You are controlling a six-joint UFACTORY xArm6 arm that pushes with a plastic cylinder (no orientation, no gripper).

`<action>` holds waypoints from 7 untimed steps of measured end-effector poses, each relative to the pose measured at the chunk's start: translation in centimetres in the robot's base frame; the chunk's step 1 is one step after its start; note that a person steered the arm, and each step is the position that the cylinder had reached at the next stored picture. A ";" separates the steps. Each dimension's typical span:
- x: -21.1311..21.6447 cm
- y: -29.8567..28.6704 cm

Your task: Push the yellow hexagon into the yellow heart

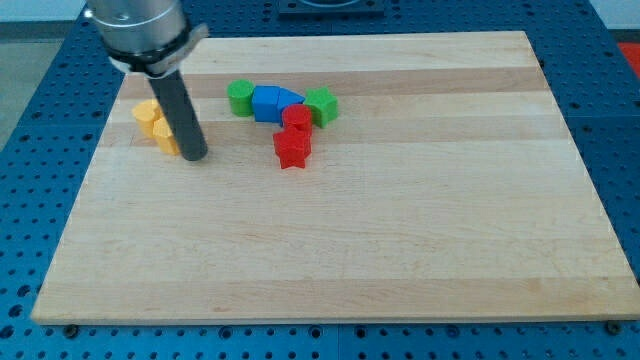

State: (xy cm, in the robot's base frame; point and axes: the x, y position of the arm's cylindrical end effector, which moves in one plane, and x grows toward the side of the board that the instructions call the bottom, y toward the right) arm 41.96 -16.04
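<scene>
Wooden worktop (400, 250): rod tip (194, 157), jawless end effector, touches the right of the joined yellow hexagon (147, 112) and yellow heart (164, 135), far left.

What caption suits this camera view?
My tip beside touching yellow blocks; green, blue and red blocks cluster right.

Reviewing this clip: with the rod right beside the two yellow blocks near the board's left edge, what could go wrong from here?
1. My tip sits on the view's right of the yellow blocks; a push leftward could slide one toward the board's left edge.
2. The rod hides part of the lower yellow block, so which is the hexagon and which the heart is hard to tell; I might push the wrong one.
</scene>
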 end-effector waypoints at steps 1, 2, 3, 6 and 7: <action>0.4 1.6; 1.4 0.7; 3.1 -2.8; -2.8 -1.7; -3.4 -1.0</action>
